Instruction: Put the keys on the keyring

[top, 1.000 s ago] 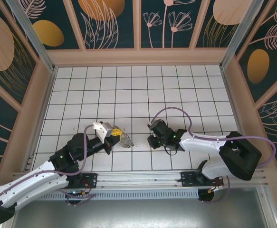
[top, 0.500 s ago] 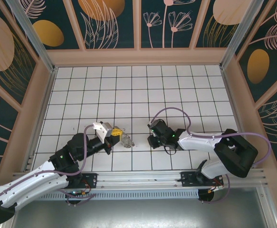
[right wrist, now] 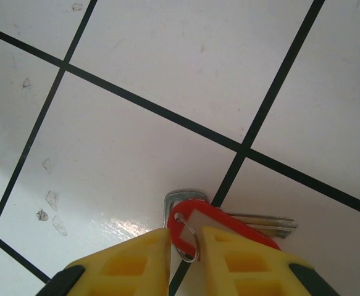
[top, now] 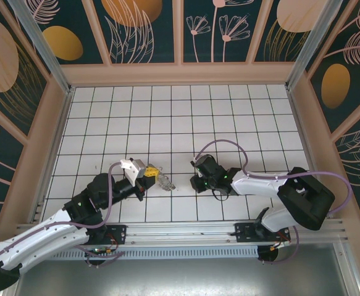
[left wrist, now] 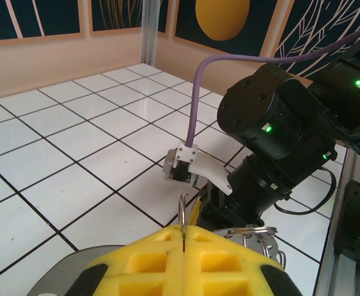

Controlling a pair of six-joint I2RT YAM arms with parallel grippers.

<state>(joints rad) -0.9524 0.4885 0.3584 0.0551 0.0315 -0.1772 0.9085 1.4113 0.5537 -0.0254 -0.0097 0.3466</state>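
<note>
The red-tagged key (right wrist: 229, 221) lies flat on the white tiled desk (right wrist: 136, 74), right at the tips of the right hand (right wrist: 184, 239). Its long axis runs crosswise to the fingers, the silver blade pointing off to the right in the wrist view and the head just ahead of the left fingertip. The right hand is almost closed. The small split ring (right wrist: 186, 237) at the tag's end sits between the two yellow fingers and isn't pinched yet. I can't tell whether the key has left the tile.

Across a short stretch of bare tile, the left hand (left wrist: 183, 233) is clenched on the wire of the keyring (left wrist: 254, 232), held up facing the right arm. The right arm is plainly the nearer one to the key, so I'd judge the key has to travel leftward to the ring.
</note>
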